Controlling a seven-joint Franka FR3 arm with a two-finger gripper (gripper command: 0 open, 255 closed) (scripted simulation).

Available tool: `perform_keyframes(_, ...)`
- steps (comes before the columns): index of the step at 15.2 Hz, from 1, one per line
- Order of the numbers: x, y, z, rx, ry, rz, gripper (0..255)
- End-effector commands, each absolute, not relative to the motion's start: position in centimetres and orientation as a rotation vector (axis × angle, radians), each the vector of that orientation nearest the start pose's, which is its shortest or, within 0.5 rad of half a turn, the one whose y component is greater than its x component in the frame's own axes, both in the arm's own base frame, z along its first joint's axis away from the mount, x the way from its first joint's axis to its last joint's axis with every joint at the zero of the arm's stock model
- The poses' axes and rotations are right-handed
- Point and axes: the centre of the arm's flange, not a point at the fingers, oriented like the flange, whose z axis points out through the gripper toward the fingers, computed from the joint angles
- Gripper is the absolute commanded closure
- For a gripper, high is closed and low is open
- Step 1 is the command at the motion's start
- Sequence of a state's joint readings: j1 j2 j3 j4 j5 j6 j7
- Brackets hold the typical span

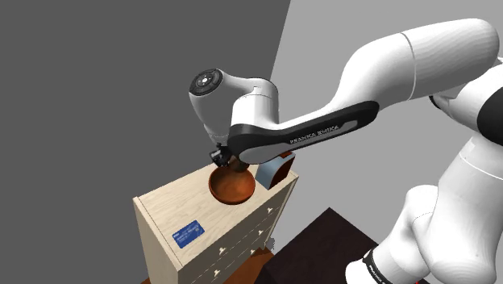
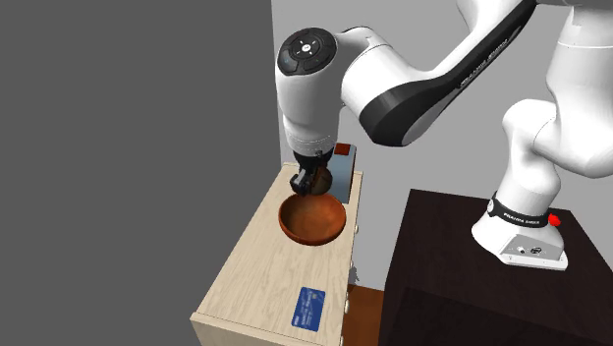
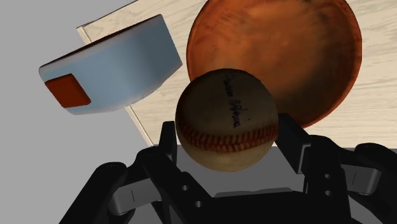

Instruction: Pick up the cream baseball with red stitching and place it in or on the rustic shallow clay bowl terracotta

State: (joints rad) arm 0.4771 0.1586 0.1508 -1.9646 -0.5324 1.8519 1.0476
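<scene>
A cream, scuffed baseball [image 3: 226, 118] with red stitching and dark handwriting is clasped between my black fingers [image 3: 168, 139]. My gripper [image 3: 226, 137] is shut on it. Just beyond the ball lies the shallow reddish-brown clay bowl [image 3: 286, 57], standing on a light wooden dresser top [image 2: 260, 270]. In the shoulder view the gripper [image 1: 232, 164] hangs right over the bowl [image 1: 232, 186], near its back rim. In the second exterior view the gripper [image 2: 307, 183] sits just above the bowl [image 2: 312, 220].
A blue-grey box with a red patch [image 3: 108, 73] stands at the dresser's far edge, close beside the bowl [image 2: 342, 167]. A blue card [image 2: 310, 307] lies near the dresser's front. A dark table [image 2: 462, 285] holds the robot's base.
</scene>
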Motion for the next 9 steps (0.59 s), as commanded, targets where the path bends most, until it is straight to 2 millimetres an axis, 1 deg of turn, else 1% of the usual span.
perform_keyframes(1, 48.0, 29.8, 37.3, 2.616, -0.26, 0.23, 255)
perform_keyframes(9, 48.0, 29.8, 33.0, 2.616, -0.26, 0.23, 255)
